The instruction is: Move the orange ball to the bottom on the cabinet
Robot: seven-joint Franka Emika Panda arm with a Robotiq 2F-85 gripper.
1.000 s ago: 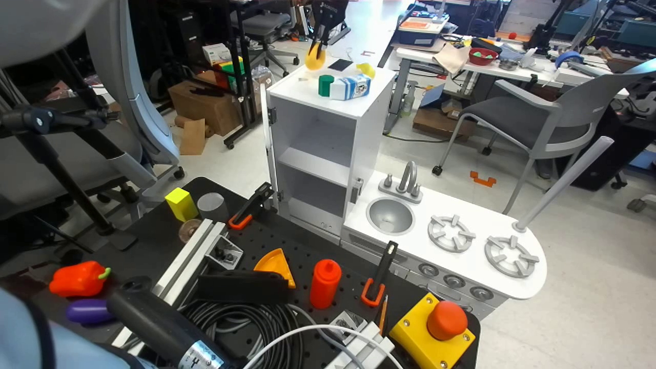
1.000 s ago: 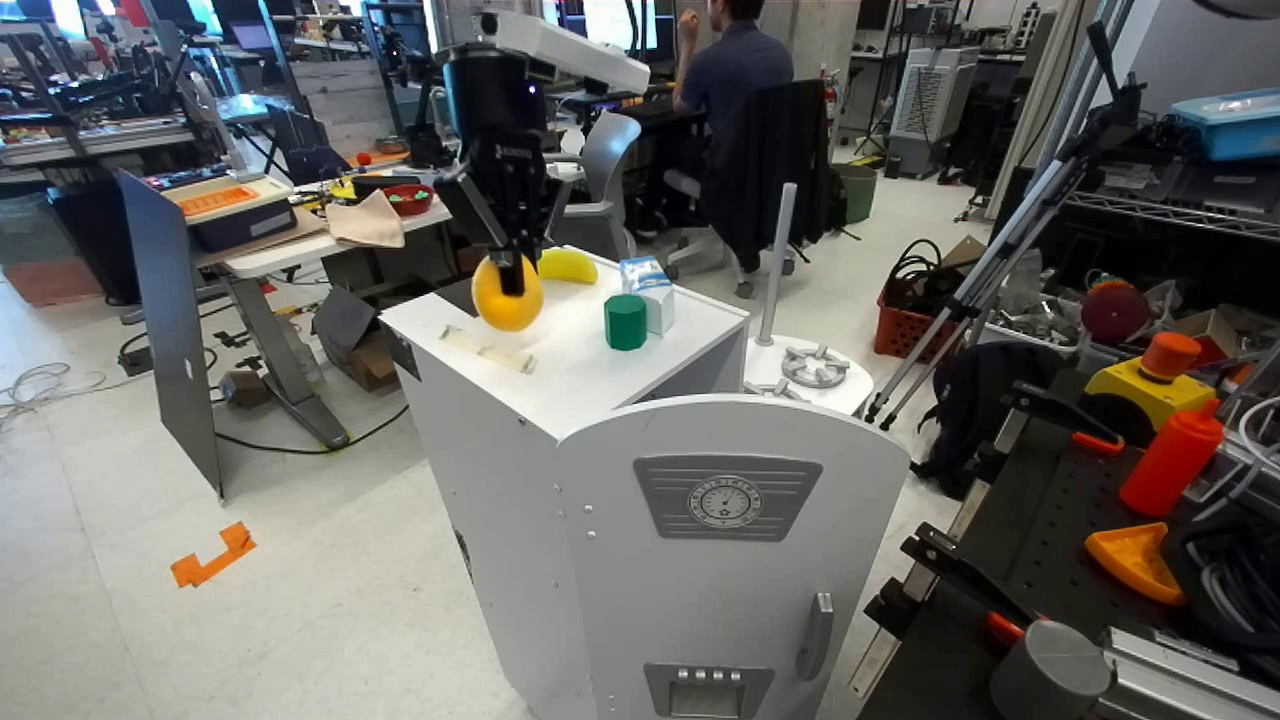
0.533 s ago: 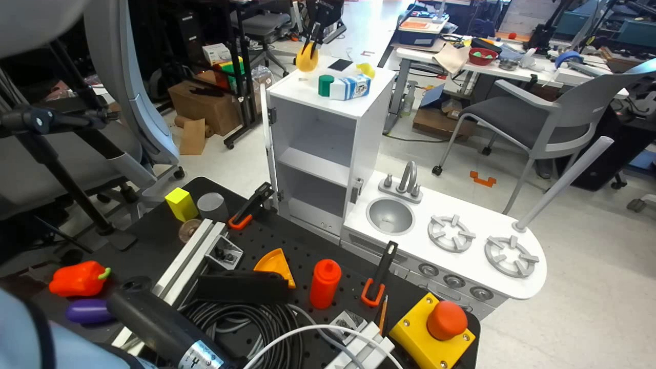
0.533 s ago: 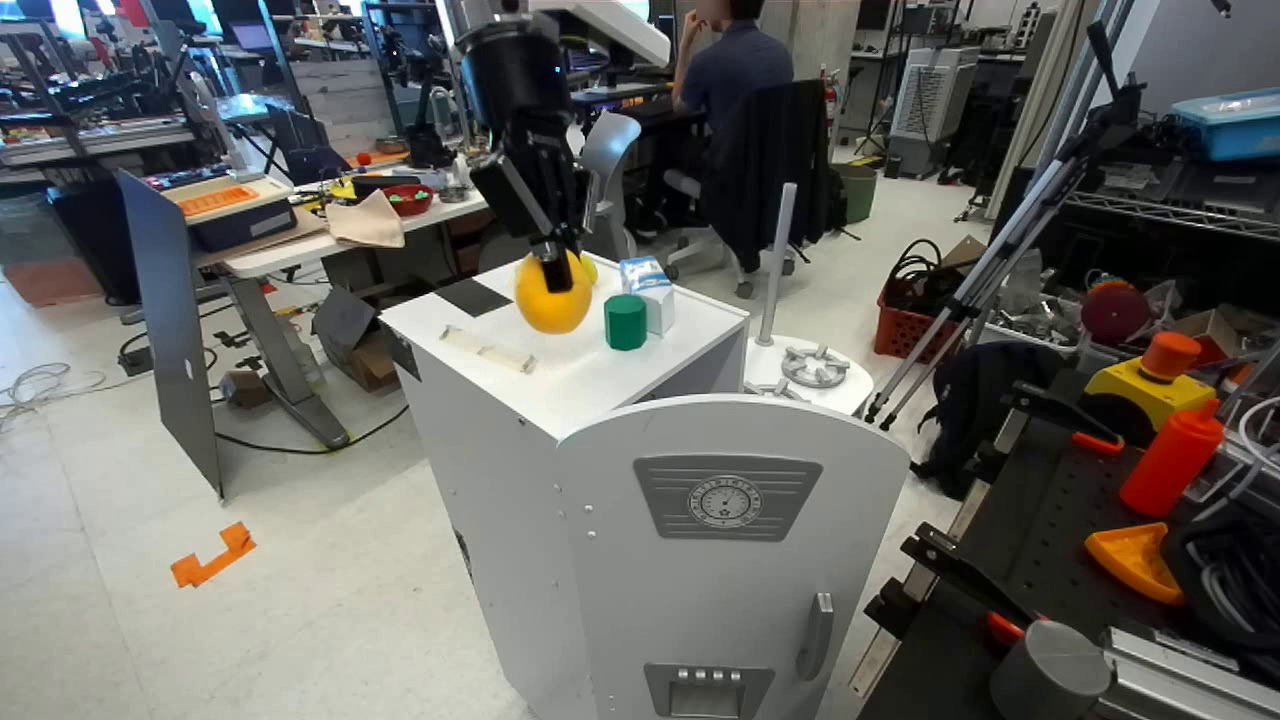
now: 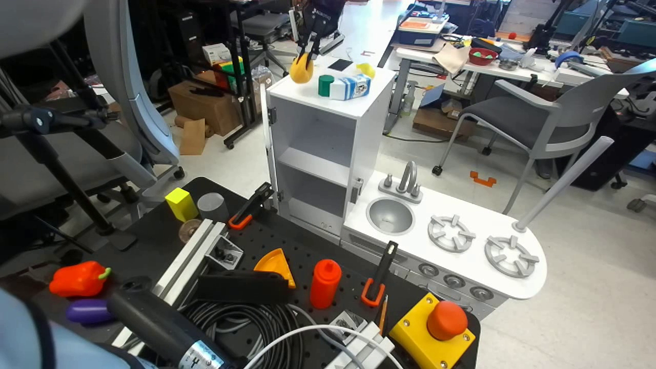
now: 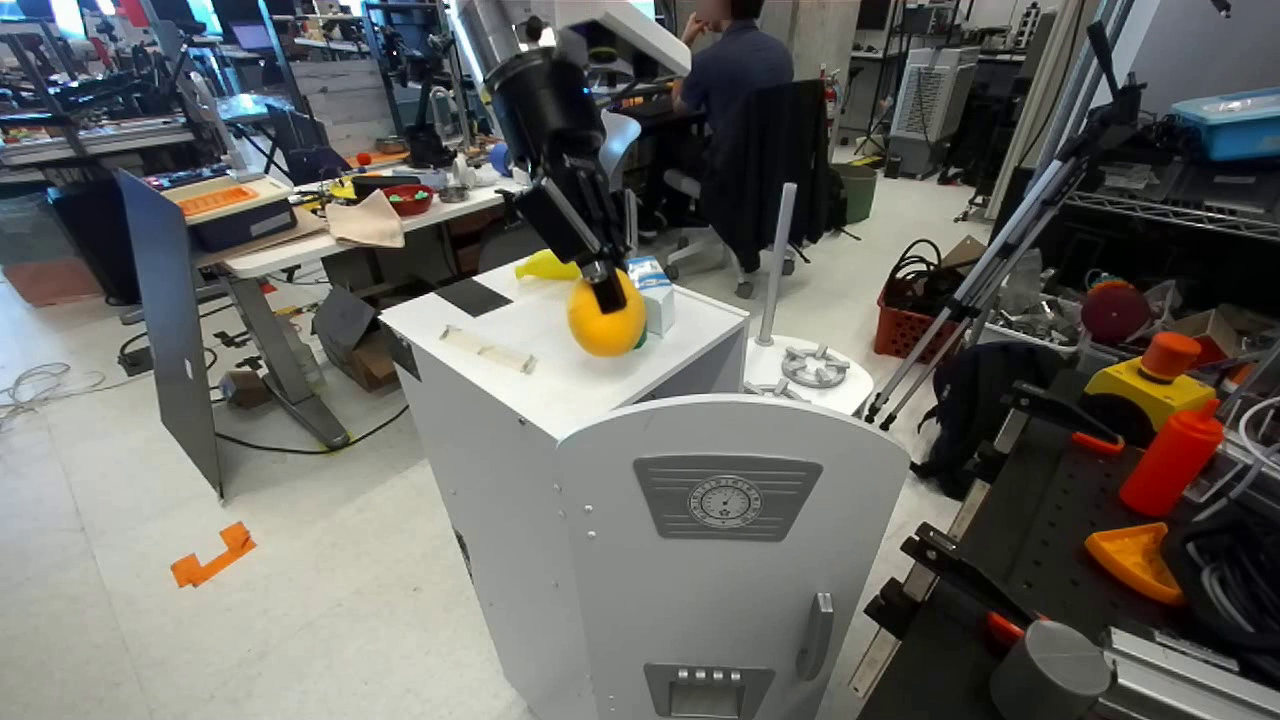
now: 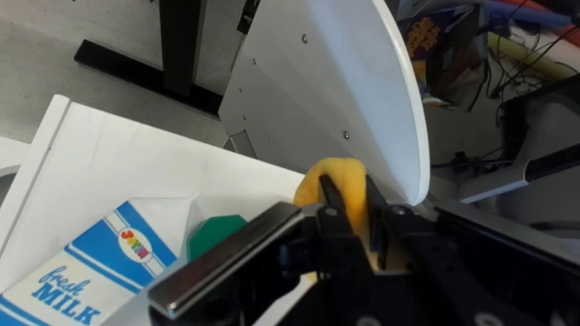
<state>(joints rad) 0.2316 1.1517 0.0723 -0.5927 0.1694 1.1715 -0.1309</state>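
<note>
Gripper [image 7: 346, 180] had orange ball [image 5: 300, 73] pinched, left of green block [image 5: 324, 85] in an exterior view; pick looked done, placing at cabinet [image 5: 370, 133] btm. prob. remained.

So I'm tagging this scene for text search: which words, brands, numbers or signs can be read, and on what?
"fresh MILK": on the milk carton, in the wrist view.
"JOYIN": in the oval on the same carton.
Too blurred to read surely: the lettering on the gripper; the label on the black tube.
Too small: the marks around the dial on the cabinet.
</note>
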